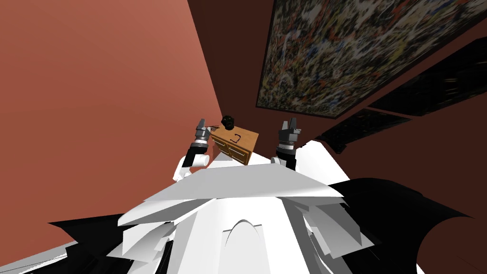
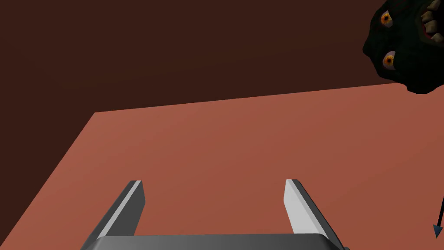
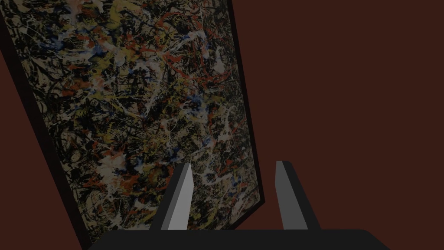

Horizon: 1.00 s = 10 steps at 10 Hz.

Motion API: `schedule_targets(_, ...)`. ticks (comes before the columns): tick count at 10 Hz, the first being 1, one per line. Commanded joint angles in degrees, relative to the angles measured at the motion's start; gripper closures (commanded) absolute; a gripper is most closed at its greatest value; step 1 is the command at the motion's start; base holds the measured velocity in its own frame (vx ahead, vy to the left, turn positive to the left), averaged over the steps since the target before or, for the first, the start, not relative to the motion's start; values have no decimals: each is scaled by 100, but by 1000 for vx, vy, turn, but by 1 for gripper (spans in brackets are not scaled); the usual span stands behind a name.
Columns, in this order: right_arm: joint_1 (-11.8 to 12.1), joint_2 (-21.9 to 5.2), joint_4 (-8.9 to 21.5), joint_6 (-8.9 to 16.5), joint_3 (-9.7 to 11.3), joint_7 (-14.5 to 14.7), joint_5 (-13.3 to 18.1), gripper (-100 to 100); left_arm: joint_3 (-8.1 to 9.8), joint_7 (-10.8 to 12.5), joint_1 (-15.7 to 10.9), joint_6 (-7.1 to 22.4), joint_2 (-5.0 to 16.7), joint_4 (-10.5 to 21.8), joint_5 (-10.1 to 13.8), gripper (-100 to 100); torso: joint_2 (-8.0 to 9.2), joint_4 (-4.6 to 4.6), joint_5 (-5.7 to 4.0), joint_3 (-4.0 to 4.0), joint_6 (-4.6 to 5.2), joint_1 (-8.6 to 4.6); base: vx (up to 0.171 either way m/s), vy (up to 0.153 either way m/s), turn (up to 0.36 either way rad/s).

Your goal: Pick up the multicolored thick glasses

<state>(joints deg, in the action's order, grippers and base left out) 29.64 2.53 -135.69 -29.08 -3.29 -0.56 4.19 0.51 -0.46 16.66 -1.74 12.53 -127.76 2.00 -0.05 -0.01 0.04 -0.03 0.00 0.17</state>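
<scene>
A small dark bracket-shaped item [image 1: 236, 138], which I take for the glasses, lies on top of a wooden dresser [image 1: 247, 141] ahead of me; its colours are too small to tell. My left gripper [image 1: 201, 125] is raised just left of the dresser's near corner. In the left wrist view the left gripper [image 2: 212, 195] is open with nothing between its fingers and faces a reddish wall. My right gripper [image 1: 289, 125] is raised to the right of the dresser, and in the right wrist view this gripper [image 3: 234, 182] is open and empty.
A dark monster-like head [image 1: 228, 121] with orange eyes [image 2: 403, 47] sits at the dresser's back corner. A thin dark rod with a blue tip [image 2: 439, 219] hangs beside the left gripper. Reddish walls meet behind the dresser, and a large speckled painting [image 1: 352, 47] hangs to the right.
</scene>
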Motion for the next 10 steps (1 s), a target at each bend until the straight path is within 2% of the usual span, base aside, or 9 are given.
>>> schedule_targets(1, 0, 0, 0, 0, 0, 0, 0, 0, -17, 10, -63, 286, 15, 60, -17, -100, 0, 0, 0, 0, 0, 0, 8, 38, -54)
schedule_targets(2, 0, 0, 0, 0, 0, 0, 0, 0, -32, 33, -209, 435, 57, 183, -40, -100, 0, 0, 0, 0, -2, -3, 18, 41, -105)
schedule_targets(3, 0, 0, 0, 0, 0, 0, 0, 0, -32, 33, -209, 612, 57, 183, -40, -100, -4, -1, 0, -2, 0, -2, 9, 41, -58)
schedule_targets(4, 0, 0, 0, 0, 0, 0, 0, 0, -32, 33, -209, 654, 57, 183, -40, -100, -2, -1, 0, -2, -2, -2, -3, 22, 9)
schedule_targets(7, 0, 0, 0, 0, 0, 0, 0, 0, -49, 64, -515, 1173, 121, 448, -91, -100, 0, 0, -1, 0, -2, -4, 4, 39, -101)
schedule_targets(9, 1, 0, 0, 0, 0, 0, 0, 0, -49, 64, -515, 1381, 121, 448, -91, -100, 0, 0, 0, 0, -3, -1, 5, 32, -15)
schedule_targets(10, 1, 0, 0, 0, 0, 0, 0, 0, -50, 71, -672, 1574, 147, 591, -118, -100, 0, 0, -1, 0, -3, -9, 5, 30, -123)
